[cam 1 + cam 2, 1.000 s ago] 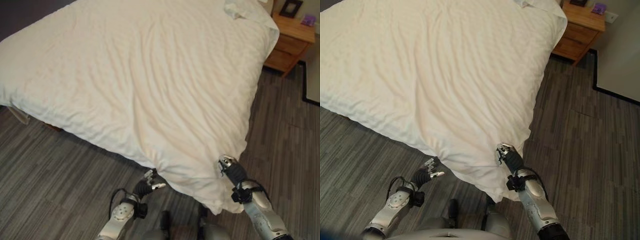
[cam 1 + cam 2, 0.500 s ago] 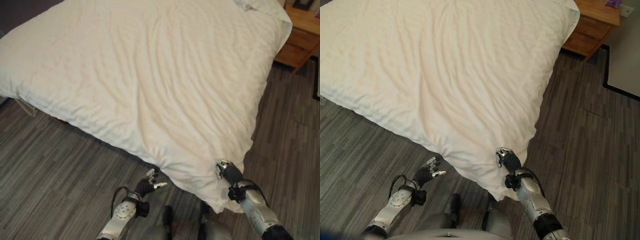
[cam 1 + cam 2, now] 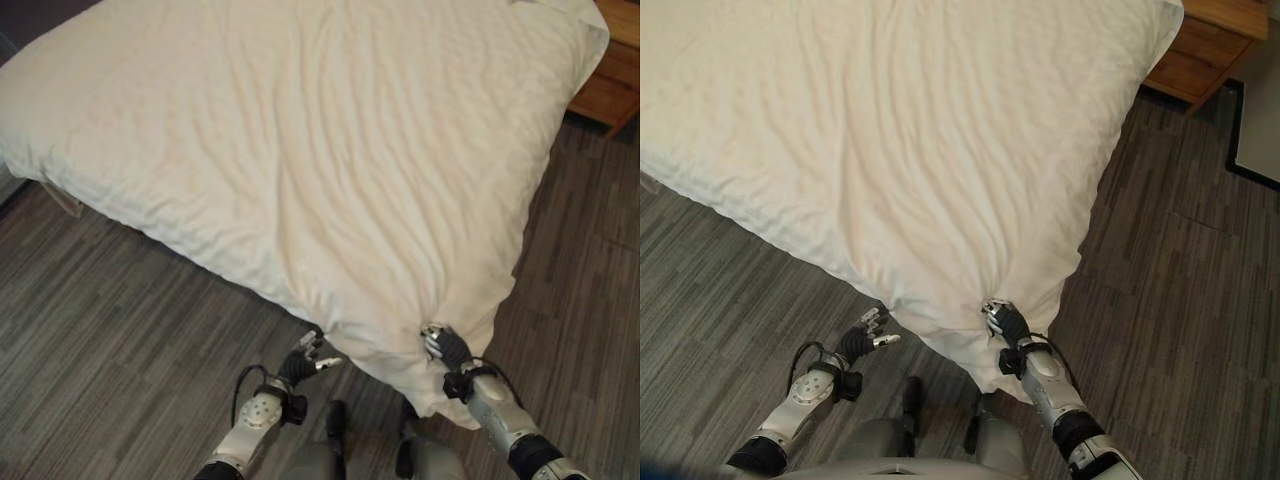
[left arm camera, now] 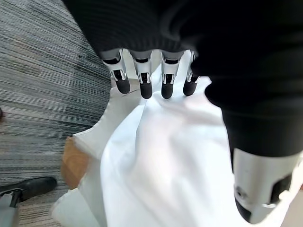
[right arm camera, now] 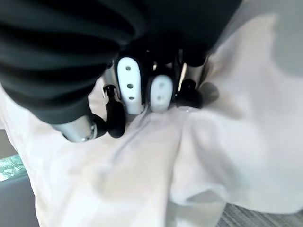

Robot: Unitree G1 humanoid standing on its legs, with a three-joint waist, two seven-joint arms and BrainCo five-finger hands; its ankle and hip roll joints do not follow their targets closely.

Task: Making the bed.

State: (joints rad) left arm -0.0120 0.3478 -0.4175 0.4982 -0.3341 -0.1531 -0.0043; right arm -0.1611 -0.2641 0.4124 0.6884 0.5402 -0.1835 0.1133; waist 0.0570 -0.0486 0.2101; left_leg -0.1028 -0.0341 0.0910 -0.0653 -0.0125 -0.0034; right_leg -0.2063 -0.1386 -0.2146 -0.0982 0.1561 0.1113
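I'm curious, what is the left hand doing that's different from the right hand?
The right hand has its fingers curled into the white duvet, bunching it; the left hand is open, gripping nothing. The right sits on top near the corner; the left reaches toward the edge. Both are at the bed's near edge.

A: What do the arms look like?
B: Silver-grey shells, with a dark ribbed cover over each wrist.
A: And each robot hand?
B: The left robot hand [image 3: 303, 362] and the right robot hand [image 3: 447, 350] have silver fingers [image 4: 143, 80] with dark tips.
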